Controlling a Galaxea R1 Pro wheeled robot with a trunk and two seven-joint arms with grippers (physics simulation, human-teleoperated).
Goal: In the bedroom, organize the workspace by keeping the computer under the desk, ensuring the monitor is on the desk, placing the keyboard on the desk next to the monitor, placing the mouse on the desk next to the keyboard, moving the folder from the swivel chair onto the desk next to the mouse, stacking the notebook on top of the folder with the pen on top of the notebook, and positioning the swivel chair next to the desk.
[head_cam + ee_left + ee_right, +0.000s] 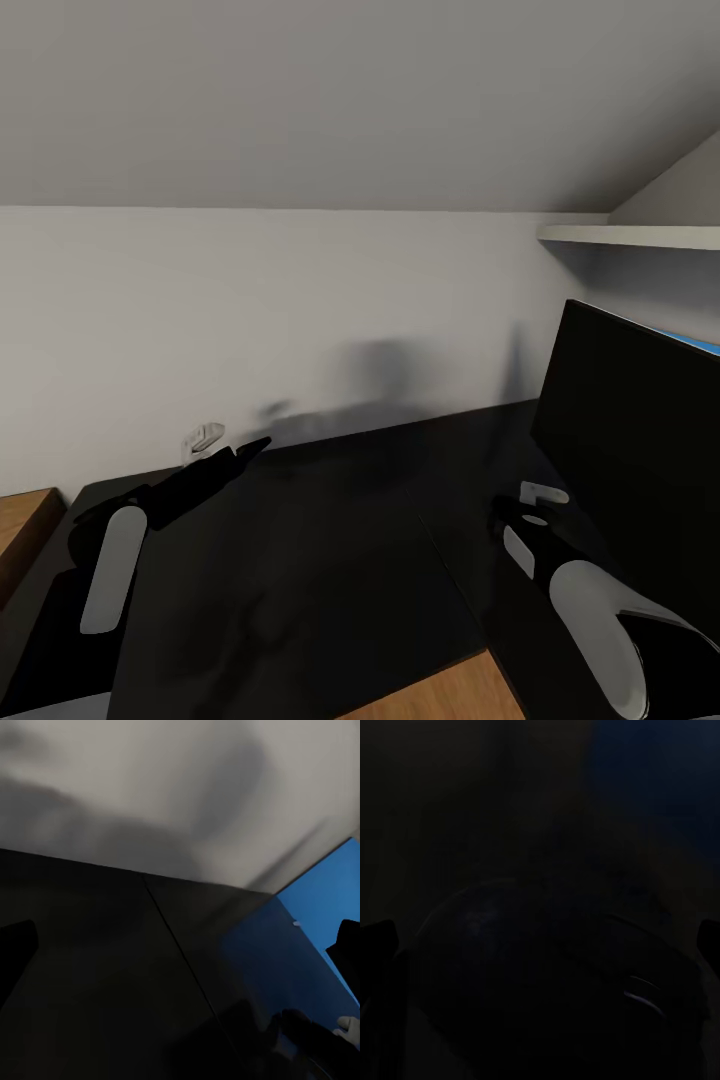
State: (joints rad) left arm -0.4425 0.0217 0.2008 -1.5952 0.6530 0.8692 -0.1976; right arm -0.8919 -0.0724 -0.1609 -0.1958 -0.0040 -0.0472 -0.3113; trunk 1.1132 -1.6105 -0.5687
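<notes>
The desk (330,540) has a glossy black top that runs along the white wall. On its right end stands the monitor (640,450), its black side turned toward me. My left gripper (240,450) hovers over the desk's left part, pointing at the wall; in the left wrist view the left gripper (184,949) is open and holds nothing. My right gripper (530,500) is low over the desk beside the monitor. The right gripper (544,937) is open, and a rounded black lump, apparently the mouse (547,982), lies just ahead between the fingers.
A white shelf (640,236) juts from the wall above the monitor, under the sloped ceiling. The blue is the monitor's lit screen. Light wood floor (440,695) shows in front of the desk, and a low wooden cabinet (25,520) sits at its left end.
</notes>
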